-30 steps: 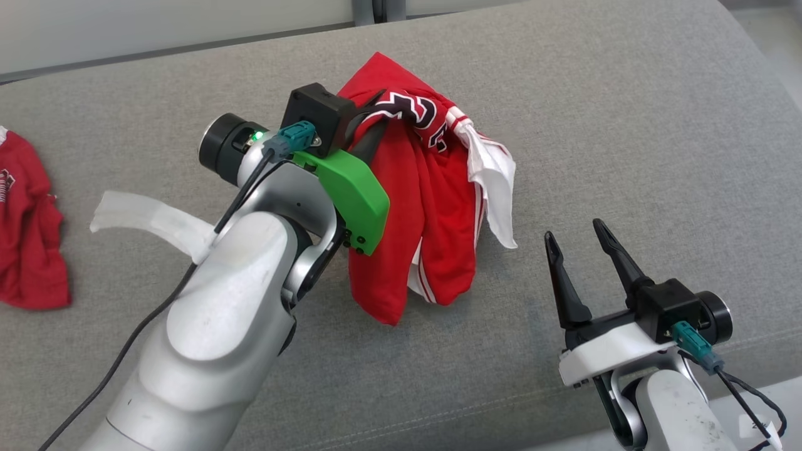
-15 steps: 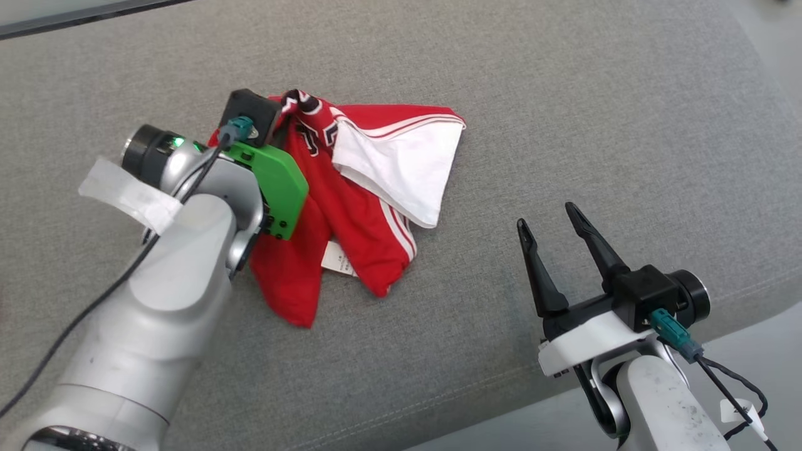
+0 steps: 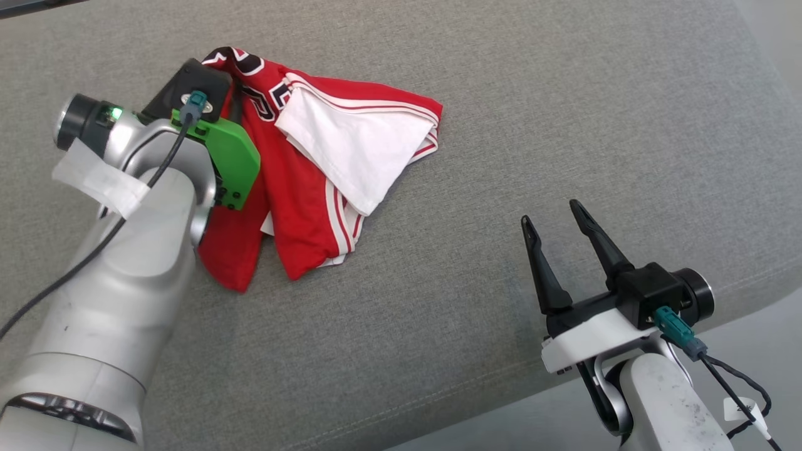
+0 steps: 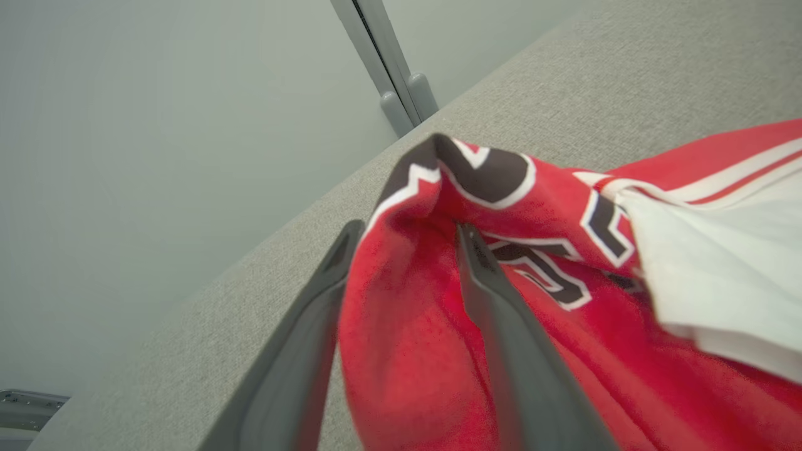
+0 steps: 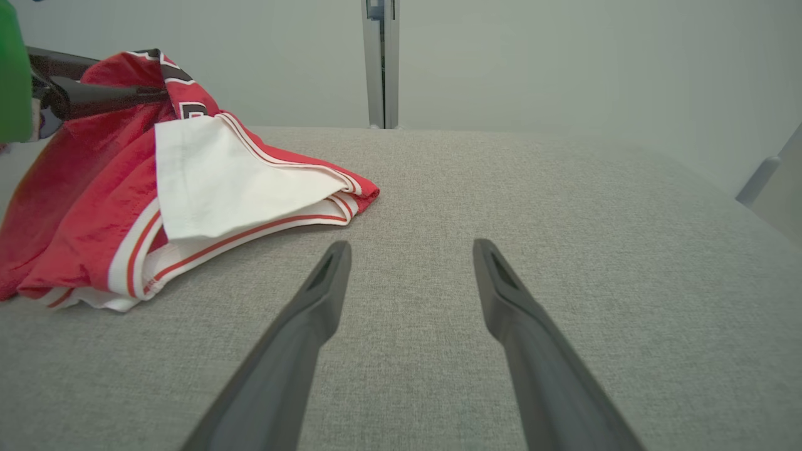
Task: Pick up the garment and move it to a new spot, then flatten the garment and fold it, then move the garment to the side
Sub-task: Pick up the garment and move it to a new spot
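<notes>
Loosely, the red jersey was draped between the spread fingers of the left gripper; the right gripper was held wide. Cloth could be caught on a finger and dragged.

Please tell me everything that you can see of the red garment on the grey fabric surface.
The red garment looks like a thin sports jersey: red cloth, black letters edged in white, white-and-red striped trim, and a white inner side turned outward. It lies crumpled, not flattened, on the grey fabric surface, with its upper end bunched and raised. There a fold sits between the parted fingers of the left gripper.
</notes>
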Controlling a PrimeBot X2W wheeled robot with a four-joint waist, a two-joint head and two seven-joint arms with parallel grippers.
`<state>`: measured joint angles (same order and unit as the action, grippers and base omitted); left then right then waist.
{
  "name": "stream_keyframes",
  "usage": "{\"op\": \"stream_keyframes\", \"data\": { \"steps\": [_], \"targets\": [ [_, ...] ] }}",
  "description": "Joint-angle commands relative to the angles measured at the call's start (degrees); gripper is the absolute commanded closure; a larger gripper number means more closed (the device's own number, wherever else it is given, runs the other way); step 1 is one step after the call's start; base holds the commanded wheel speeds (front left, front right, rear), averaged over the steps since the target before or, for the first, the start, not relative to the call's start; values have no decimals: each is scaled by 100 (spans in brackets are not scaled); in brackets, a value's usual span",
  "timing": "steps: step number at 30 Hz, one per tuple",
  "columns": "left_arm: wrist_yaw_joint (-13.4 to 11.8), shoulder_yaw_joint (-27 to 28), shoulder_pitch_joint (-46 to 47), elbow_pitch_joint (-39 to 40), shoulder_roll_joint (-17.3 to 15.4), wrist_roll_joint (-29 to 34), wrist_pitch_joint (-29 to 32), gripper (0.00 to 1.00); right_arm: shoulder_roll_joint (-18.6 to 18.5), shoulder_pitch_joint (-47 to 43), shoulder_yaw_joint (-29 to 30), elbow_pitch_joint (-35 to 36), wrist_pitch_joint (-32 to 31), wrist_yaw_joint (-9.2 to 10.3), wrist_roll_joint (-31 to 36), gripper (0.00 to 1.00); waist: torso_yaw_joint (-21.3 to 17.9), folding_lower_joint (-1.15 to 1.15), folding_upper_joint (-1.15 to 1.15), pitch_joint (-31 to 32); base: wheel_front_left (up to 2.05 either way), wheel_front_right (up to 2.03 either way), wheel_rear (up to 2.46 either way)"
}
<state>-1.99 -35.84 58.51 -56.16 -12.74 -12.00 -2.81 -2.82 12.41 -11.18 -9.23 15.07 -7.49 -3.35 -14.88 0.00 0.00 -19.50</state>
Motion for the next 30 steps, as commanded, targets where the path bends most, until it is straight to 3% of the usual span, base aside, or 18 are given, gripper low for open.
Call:
{"op": "stream_keyframes", "data": {
  "steps": [1,15,23,30],
  "targets": [
    [10,61,-139,-102,77,-125,-135,0,-12,66,15,-17,27,0,-18,0,126,0,0,20,0,0,0],
    [-269,289,-1287,-44,747,-698,-1078,0,-15,-59,254,-264,27,0,-260,0,1042,0,0,498,0,0,0],
    [-435,188,-2215,968,894,-776,-1229,0,-13,297,298,-967,-71,0,-590,0,1781,0,0,738,0,0,0],
    [-614,96,-3045,2070,793,-692,-1236,0,-15,853,75,-1866,-359,0,-1263,0,2318,0,0,834,0,0,0]
  ]
}}
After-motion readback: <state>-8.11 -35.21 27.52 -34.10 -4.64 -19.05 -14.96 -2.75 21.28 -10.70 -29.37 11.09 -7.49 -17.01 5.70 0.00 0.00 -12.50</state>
